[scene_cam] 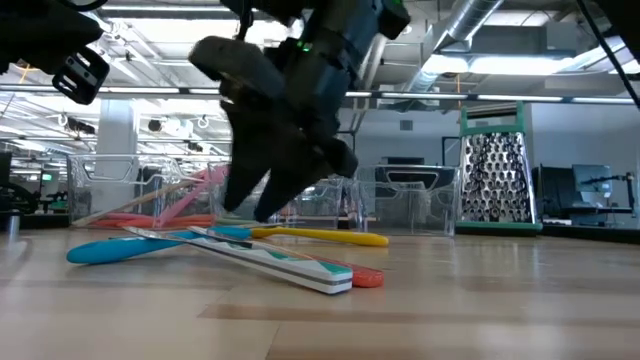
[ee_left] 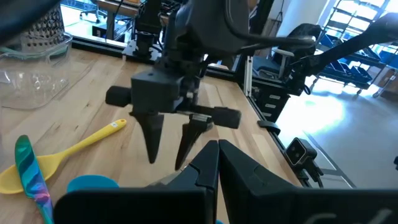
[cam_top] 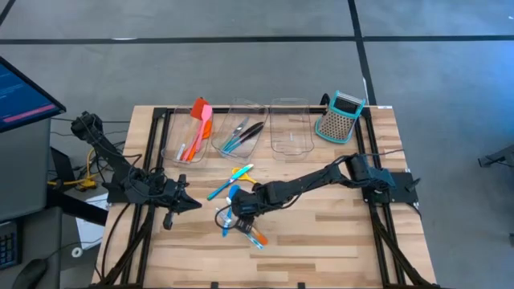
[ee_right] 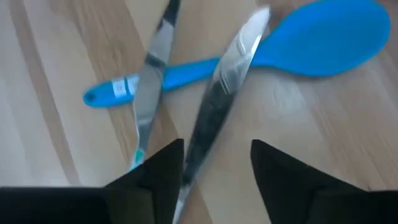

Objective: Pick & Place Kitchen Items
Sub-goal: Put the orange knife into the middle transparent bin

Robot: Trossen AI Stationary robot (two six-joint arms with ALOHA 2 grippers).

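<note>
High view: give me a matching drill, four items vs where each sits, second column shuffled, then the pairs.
Items:
1. box grater
2. orange spatula
3. yellow spoon
4. right gripper

Places:
A. loose on the table, just in front of the bins
B. leaning in the left clear bin
C. standing on the table beside the right clear bin, towards the table's right edge
D. open, hovering over the loose utensils at the table's middle

Pairs: 1-C, 2-B, 3-A, 4-D
</note>
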